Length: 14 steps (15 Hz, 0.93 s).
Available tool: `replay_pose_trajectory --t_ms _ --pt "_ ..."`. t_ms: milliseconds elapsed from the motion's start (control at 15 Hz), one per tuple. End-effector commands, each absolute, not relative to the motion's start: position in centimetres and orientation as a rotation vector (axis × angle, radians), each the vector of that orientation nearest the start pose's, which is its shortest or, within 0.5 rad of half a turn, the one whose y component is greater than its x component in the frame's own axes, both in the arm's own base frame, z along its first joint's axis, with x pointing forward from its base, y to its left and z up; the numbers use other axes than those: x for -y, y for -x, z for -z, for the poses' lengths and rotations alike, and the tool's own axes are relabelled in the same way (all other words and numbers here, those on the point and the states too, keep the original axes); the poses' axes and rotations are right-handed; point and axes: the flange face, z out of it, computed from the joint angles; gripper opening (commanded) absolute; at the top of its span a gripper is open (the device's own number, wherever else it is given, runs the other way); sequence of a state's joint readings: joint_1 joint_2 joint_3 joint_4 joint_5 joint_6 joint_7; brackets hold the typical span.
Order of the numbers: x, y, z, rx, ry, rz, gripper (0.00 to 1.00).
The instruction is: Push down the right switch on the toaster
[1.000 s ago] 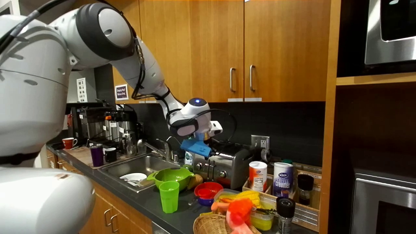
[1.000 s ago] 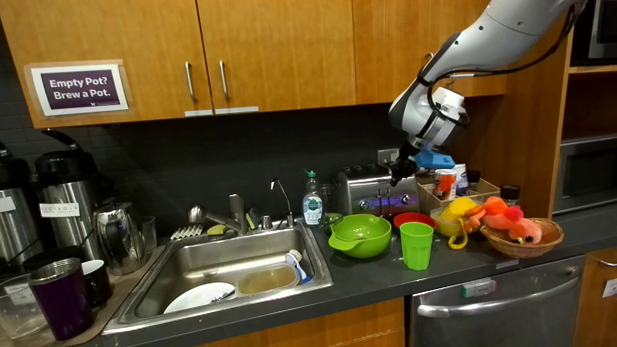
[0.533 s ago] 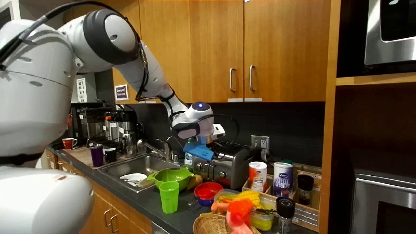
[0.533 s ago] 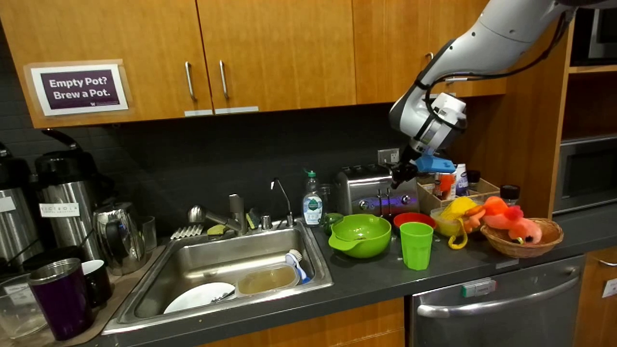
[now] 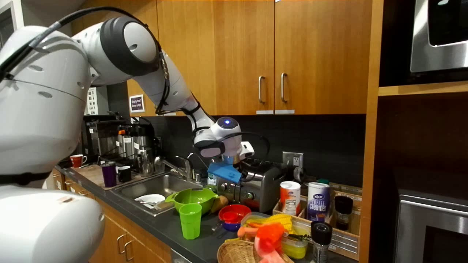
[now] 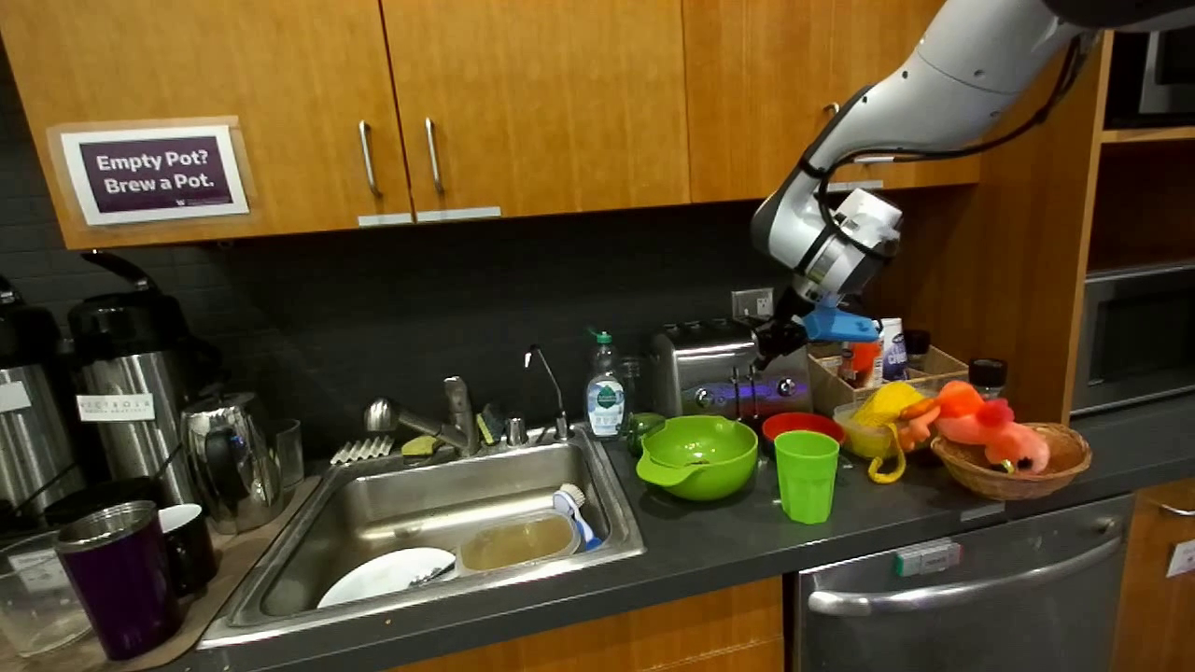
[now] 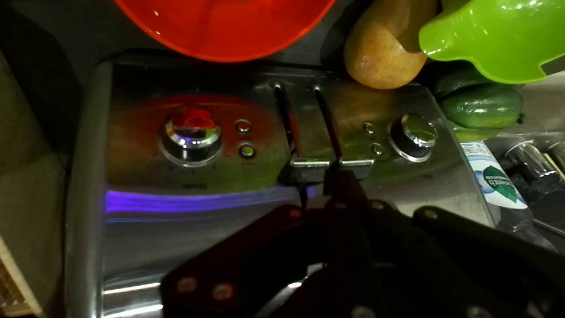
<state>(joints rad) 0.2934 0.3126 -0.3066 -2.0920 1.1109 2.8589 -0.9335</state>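
Near us in an exterior view, a faceted green tumbler (image 6: 808, 478) stands upright on the dark worktop (image 6: 714, 534), and just beyond it we have a rounded, glossy green bowl (image 6: 705, 480). Deeper in sits the boxy, shiny metal toaster (image 6: 702, 364), our black jaws shut right at its two levers (image 7: 310, 163); whether they touch, we can't tell. And the arm (image 6: 962, 79) is slightly lower than half a second ago!

A kitchen – there's a sink (image 6: 401, 509), wood cupboards (image 6: 532, 103), a toaster (image 6: 705, 369) and a "Brew a Pot" sign (image 6: 154, 175)
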Motion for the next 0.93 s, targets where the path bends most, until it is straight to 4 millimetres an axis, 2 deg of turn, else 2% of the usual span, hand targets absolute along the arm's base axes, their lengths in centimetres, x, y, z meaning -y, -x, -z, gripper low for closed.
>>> replay_pose_trajectory --t_ms 0,867 --pt "5.1 -60.5 -31.3 -0.058 2.789 0.903 0.00" --pt "5.5 -61.1 -29.9 -0.064 2.765 0.935 0.00"
